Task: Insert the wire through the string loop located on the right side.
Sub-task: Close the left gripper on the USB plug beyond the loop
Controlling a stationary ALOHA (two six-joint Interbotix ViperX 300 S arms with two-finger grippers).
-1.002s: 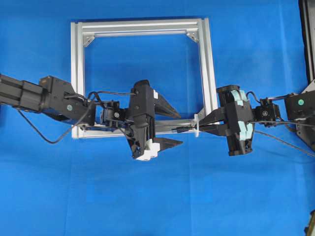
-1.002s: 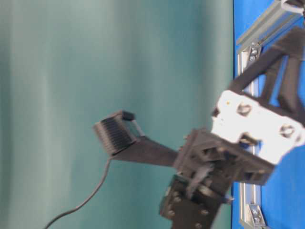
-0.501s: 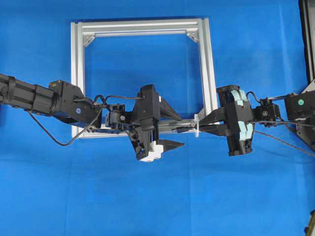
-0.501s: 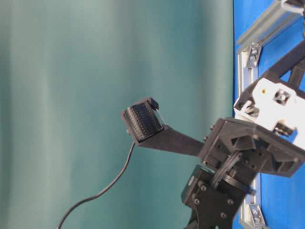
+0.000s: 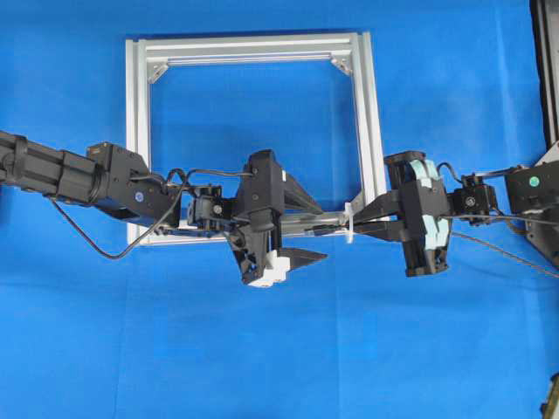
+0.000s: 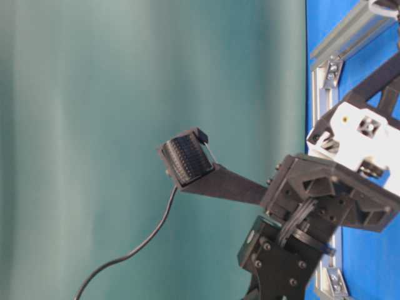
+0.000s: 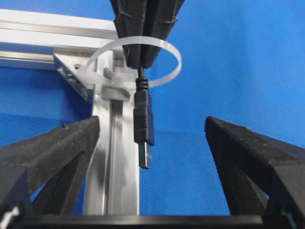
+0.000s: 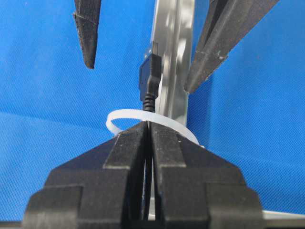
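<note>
- the bench (image 5: 262, 349) is covered in a bright blue cloth, and a square frame of silver aluminium bars (image 5: 135, 131) lies flat on it, toward the far side.
- a small loop of thin white plastic tie, the string loop (image 5: 348, 223), sticks up at the frame's near right corner; in the left wrist view it arches over the bar as a pale ring (image 7: 167, 52).
- the right gripper (image 5: 362, 222), black with pale green pads on its body, reaches in from the right, and its jaws are pressed together on the wire just at the loop.
- in the right wrist view the two black fingers (image 8: 126, 152) meet with no gap, the thin black flexible wire (image 8: 148, 102) coming out from between them and passing through the white ring (image 8: 119, 116).
- the wire's dark, flat-sided plug tip (image 7: 143, 129) sits on the left side of the loop, over the frame's near bar; from overhead it shows as a short dark stub (image 5: 323, 230) just left of the loop.
- the left gripper (image 5: 319, 230), black with a white block on its near side, reaches from the left across the near bar; its jaws stand wide apart, one finger on each side of the plug and neither touching it.
- in the left wrist view those fingers (image 7: 52, 148) flank the plug with blue cloth between.
- in the table-level view the left arm's black wrist housing (image 6: 325, 194) is close to the camera, and sharp.
</note>
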